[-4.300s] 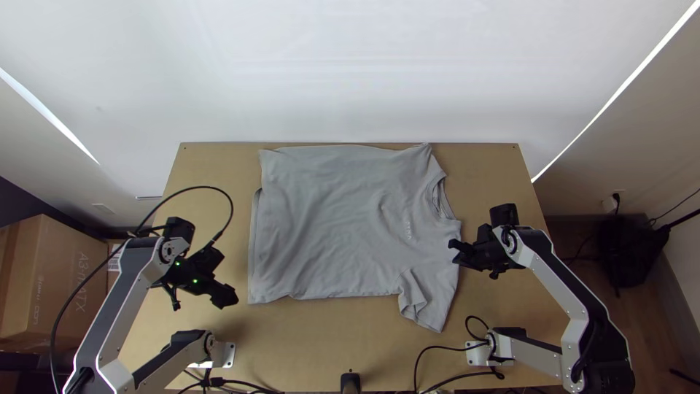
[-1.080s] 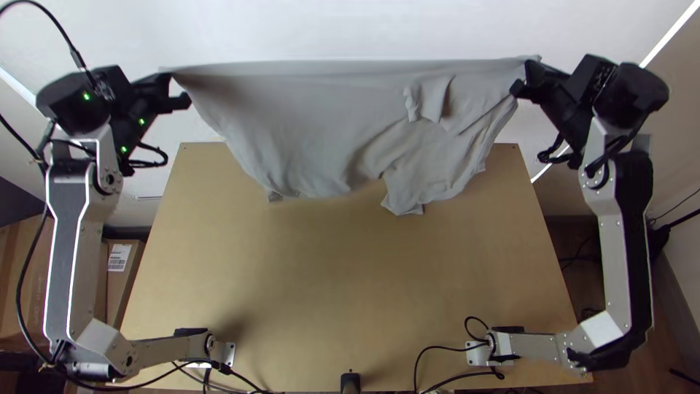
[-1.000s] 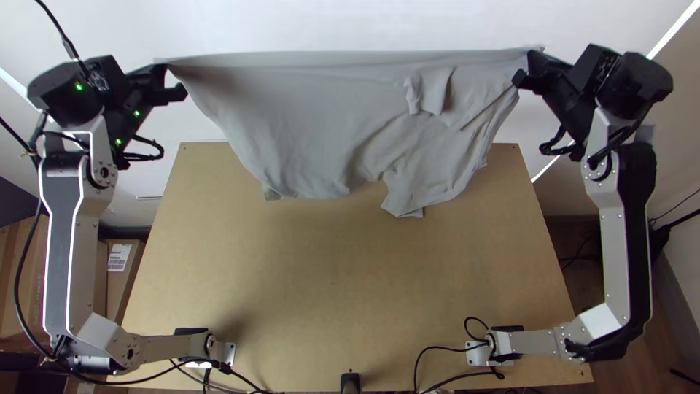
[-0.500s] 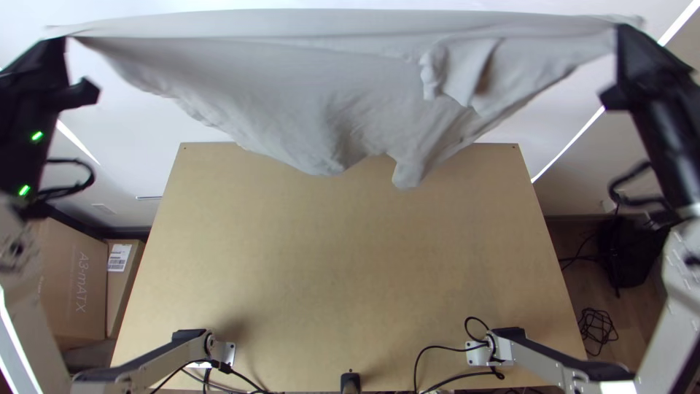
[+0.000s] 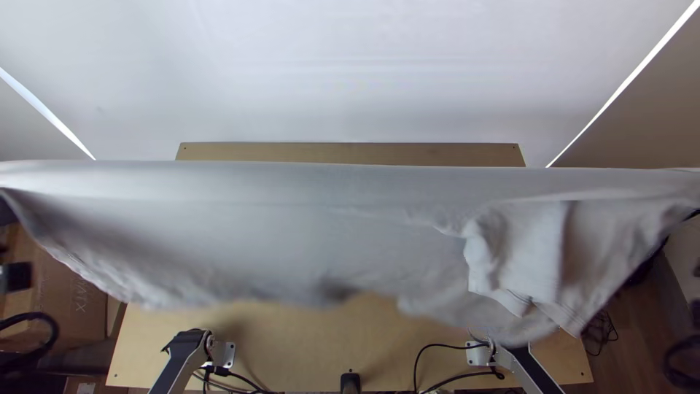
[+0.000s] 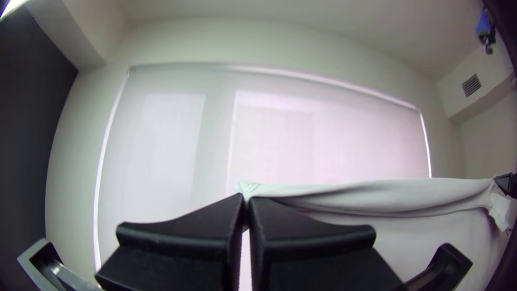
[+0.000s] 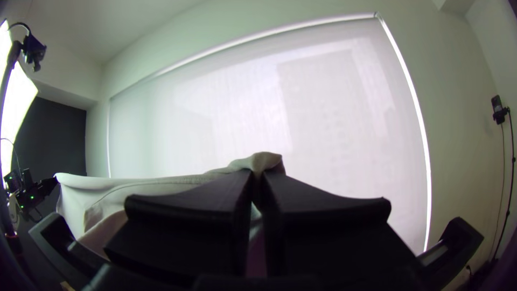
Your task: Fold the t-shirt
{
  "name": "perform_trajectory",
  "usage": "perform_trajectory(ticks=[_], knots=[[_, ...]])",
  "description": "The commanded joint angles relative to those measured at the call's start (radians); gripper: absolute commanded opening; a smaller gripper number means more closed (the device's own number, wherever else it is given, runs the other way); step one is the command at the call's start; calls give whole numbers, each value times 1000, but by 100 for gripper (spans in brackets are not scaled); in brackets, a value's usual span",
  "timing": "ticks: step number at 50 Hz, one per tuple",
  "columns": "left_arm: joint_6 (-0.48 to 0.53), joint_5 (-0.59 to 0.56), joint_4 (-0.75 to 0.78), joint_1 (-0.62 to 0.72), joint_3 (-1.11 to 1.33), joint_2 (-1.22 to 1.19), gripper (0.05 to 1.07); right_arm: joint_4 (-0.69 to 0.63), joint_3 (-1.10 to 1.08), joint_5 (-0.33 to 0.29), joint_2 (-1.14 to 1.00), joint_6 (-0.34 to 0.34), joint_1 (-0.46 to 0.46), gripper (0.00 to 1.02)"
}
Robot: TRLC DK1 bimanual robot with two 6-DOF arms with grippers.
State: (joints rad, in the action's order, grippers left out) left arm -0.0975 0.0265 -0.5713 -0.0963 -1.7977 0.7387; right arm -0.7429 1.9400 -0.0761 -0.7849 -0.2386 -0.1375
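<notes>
The grey t-shirt (image 5: pixel 292 226) hangs in the air over the table, stretched wide along its upper edge, its lower part drooping loosely with a sleeve (image 5: pixel 518 255) dangling at the right. Partly cut off at the left edge of the top view is my left gripper (image 5: pixel 14 277); my right gripper (image 5: pixel 695 215) is at the opposite edge. In the left wrist view the left gripper (image 6: pixel 246 202) is shut on one corner of the shirt (image 6: pixel 377 195). The right wrist view has the right gripper (image 7: pixel 257 178) shut on a bunched part of the shirt (image 7: pixel 263 160).
The wooden table (image 5: pixel 350 152) lies below the cloth, with both arm bases (image 5: pixel 222 354) and black cables (image 5: pixel 419 365) at its near edge. Cardboard boxes (image 5: pixel 65 292) stand on the floor at the left. A white blind (image 6: pixel 323 134) covers the wall beyond.
Since the earliest frame the shirt has been taken hold of and lifted off the table. Over the last half second, both grippers have carried it toward the near edge and upward.
</notes>
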Motion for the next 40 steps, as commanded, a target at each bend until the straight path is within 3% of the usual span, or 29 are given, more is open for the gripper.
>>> perform_trajectory(ticks=[1, 11, 24, 31, 40], knots=[[-15, 56, -9, 1, 156, -16, 8, 4, -92, 61, -8, -16, -2, 2], [4, 47, 67, 3, 571, -110, 8, 56, -358, 61, -19, -18, -33, 2], [7, -25, 223, 1, 1032, -137, 8, 263, -891, 59, 7, -54, -59, 2], [2, -34, 329, 7, 1123, -41, 8, 418, -1082, 59, -39, -74, -71, 2], [-2, -34, 427, 21, 1110, 165, 8, 550, -1144, 59, -212, -99, -66, 2]])
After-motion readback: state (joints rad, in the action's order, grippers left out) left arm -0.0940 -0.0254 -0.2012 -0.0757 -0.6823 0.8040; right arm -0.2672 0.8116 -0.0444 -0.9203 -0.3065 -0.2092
